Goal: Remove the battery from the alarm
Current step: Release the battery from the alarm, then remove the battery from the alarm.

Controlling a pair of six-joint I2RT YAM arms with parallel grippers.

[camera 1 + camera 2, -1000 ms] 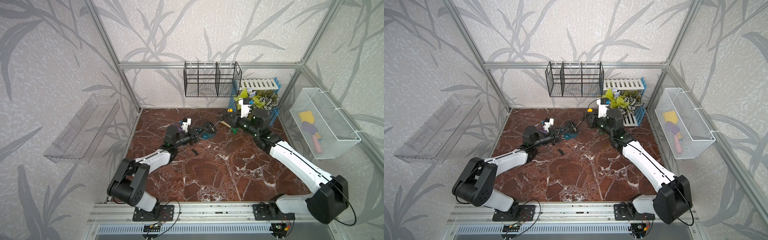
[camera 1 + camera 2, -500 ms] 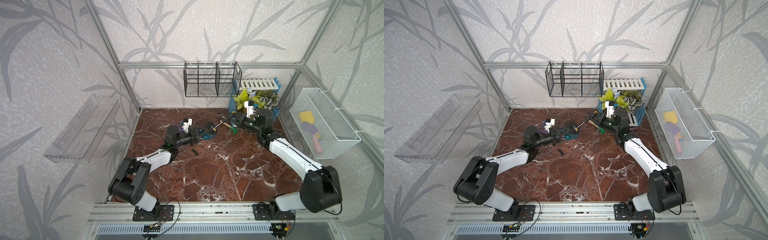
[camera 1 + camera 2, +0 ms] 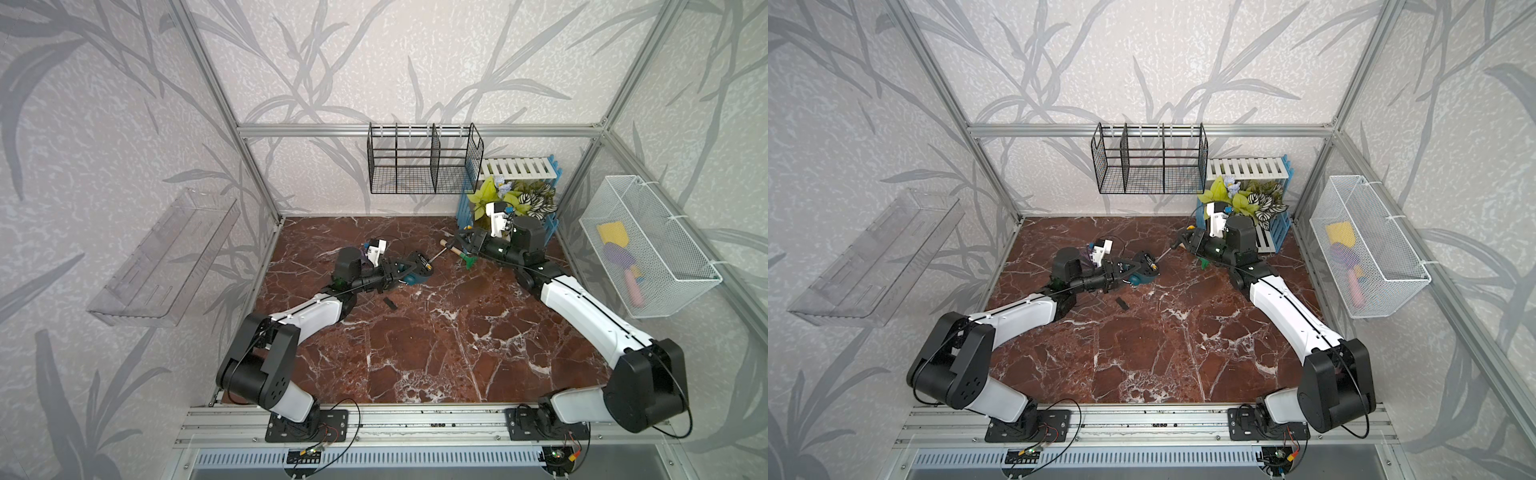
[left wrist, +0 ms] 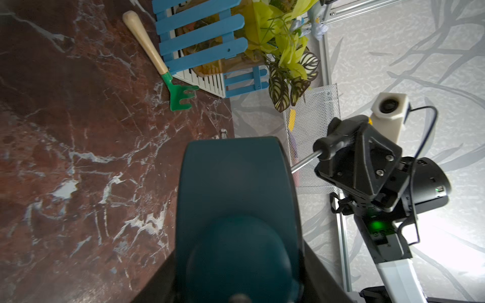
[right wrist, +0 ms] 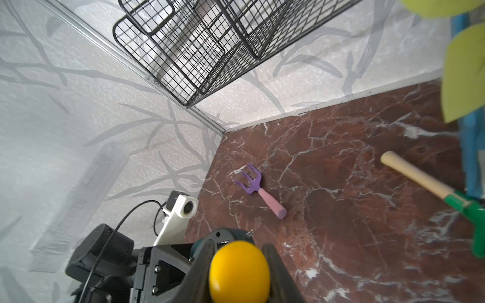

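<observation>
The dark teal alarm [image 3: 419, 274] [image 3: 1142, 275] is held just above the floor, my left gripper [image 3: 402, 272] [image 4: 236, 262] shut on it, and its body [image 4: 236, 199] fills the left wrist view. My right gripper [image 3: 465, 243] [image 5: 237, 251] is shut on a screwdriver with a yellow handle end [image 5: 239, 272]. The screwdriver's metal shaft [image 3: 440, 254] [image 4: 304, 162] reaches the alarm's black back [image 5: 224, 236]. Yellowish marks there [image 3: 1153, 266] look like the battery, though it is too small to be sure.
A flat black plate [image 3: 389, 303] lies on the marble floor beside the left arm. A green rake with a wooden handle [image 4: 181, 97] [image 5: 420, 183] lies by the blue-and-white crate of plants [image 3: 519, 195]. A purple fork [image 5: 258, 189] lies near the back wall.
The right arm has moved the screwdriver a little to the right and toward the front, and its tip now meets the alarm's back. The left arm and the alarm have stayed in place.
</observation>
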